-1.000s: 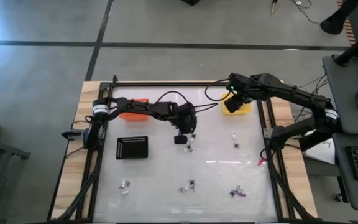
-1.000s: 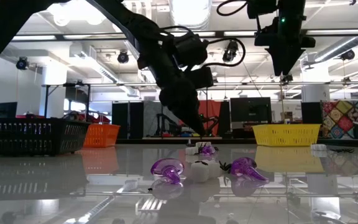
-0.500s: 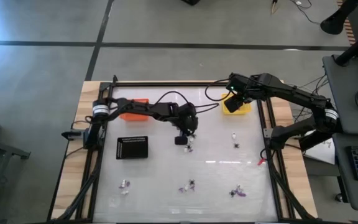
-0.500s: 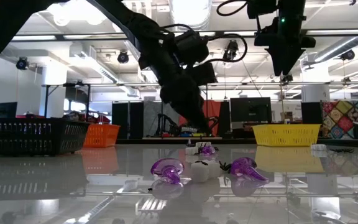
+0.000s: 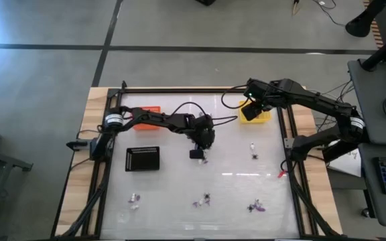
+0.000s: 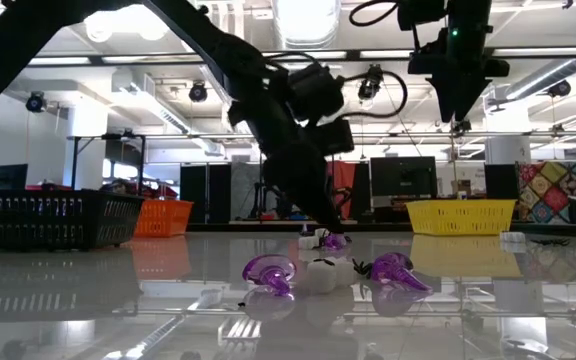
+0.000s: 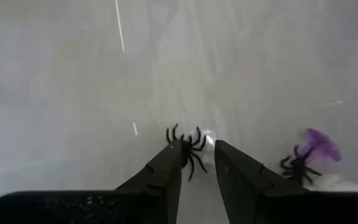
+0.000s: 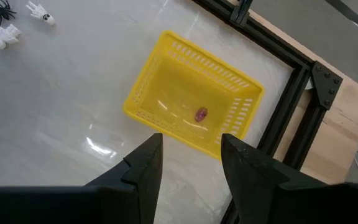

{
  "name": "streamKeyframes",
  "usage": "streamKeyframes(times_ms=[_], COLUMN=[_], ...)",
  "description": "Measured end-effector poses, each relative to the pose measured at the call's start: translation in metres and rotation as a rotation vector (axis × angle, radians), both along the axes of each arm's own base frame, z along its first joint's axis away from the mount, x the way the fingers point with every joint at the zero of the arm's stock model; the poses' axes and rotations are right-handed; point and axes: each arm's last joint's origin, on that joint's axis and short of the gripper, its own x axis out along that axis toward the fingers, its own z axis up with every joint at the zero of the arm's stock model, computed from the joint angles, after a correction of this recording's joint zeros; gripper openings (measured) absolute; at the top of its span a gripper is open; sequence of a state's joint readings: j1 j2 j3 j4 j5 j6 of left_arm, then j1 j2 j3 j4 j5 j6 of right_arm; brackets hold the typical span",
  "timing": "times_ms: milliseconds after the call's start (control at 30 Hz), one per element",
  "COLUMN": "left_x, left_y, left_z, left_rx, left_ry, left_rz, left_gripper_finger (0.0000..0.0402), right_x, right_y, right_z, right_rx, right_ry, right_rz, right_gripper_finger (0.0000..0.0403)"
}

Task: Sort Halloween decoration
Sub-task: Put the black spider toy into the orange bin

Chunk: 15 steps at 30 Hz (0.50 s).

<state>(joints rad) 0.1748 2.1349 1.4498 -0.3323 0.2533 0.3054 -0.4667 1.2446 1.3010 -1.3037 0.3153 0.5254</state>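
The left tool [image 7: 197, 163] is low over the middle of the desk [image 5: 233, 191], its fingers parted by a narrow gap with a black spider [image 7: 187, 147] sitting right at the tips at their 12 o'clock, touched by one finger perhaps but not visibly pinched. A purple trinket with a second spider [image 7: 309, 155] lies just beside it at about 3 o'clock, so the left arm is clearly the nearer one. The right tool [image 8: 188, 158] hangs partly open and empty above the yellow tray [image 8: 191, 109], in which one small orange-brown piece [image 8: 201, 114] lies; other trinkets [image 5: 206, 199] are scattered toward 6 o'clock in the overhead view.
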Motion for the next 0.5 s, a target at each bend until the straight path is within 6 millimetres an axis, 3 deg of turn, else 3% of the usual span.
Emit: streamKeyframes(times_ms=[233, 500], left_x=[0.007, 0.006], left_y=[0.001, 0.010], left_z=[-0.008, -0.036], left_rx=[-0.007, -0.084], left_ry=[0.008, 0.112], left_rz=[0.013, 0.133], left_gripper_finger=[0.0079, 0.0079], right_x=[-0.001, -0.001], right_y=[0.001, 0.001], right_z=[0.001, 0.001], right_rx=[-0.002, 0.001], right_ry=[-0.006, -0.006], right_rz=[0.000, 0.002], right_gripper_finger=[0.0155, 0.0155])
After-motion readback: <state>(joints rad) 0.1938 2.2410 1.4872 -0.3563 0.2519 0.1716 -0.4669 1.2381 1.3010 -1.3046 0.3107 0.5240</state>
